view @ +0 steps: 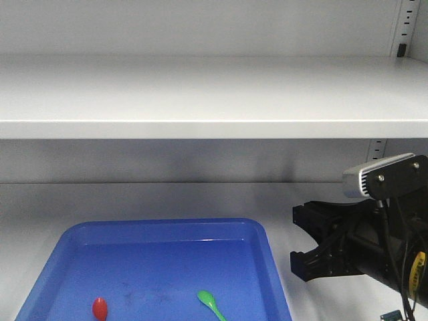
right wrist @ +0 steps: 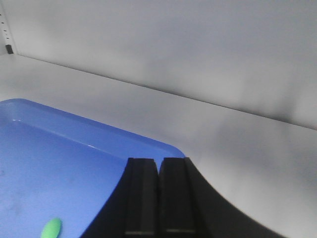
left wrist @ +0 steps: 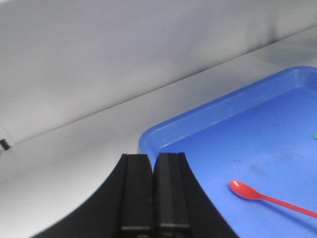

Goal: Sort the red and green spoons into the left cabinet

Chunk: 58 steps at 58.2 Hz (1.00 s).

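A blue tray is sitting on the lower shelf of the left cabinet, nearest the viewer. The red spoon is lying inside the tray toward its left, bowl pointing toward the cabinet's back. The green spoon is lying well apart to its right, also inside the tray. The left hand is hovering at the tray's left edge, its fingers pressed together and holding nothing. The right hand is hovering just beyond the tray's right rim, fingers likewise pressed together and holding nothing. Above, an upper shelf is spanning the cabinet's width. Slotted rails are running up the right wall.
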Available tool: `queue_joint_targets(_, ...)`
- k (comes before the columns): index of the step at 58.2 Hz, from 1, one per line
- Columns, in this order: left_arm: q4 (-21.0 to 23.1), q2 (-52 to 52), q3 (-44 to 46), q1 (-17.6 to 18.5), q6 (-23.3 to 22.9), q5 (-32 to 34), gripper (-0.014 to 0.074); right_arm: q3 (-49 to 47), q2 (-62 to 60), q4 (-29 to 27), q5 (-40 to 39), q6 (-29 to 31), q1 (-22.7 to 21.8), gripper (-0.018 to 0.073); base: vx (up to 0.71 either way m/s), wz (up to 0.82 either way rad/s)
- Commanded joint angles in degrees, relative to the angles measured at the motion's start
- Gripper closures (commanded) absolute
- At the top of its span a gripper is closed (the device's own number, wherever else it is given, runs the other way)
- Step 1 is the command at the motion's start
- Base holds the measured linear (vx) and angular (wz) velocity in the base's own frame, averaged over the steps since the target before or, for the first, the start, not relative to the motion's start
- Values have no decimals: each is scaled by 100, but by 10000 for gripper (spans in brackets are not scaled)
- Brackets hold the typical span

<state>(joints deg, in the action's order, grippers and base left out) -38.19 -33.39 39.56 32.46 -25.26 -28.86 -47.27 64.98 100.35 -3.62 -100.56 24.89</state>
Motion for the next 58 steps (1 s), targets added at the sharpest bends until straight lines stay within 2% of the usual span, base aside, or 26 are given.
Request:
queue_joint_targets(1, -173, -13, 235, -1, -58, 340, 596, -171, -135, 184, 207, 73, -19, 564, 0, 0)
queue_joint_targets(47, -145, 1, 234, -6, -24, 443, 596, -171, -135, 184, 207, 46, -19, 564, 0, 0)
queue_joint_targets(53, -248, 6, 230, -339, 18, 854, 596, -171, -135, 184, 207, 46, -19, 564, 0, 0)
queue_joint_targets(58, 46, 60, 89, -903, -52, 1771, 596, -171, -135, 184, 207, 46, -19, 564, 0, 0)
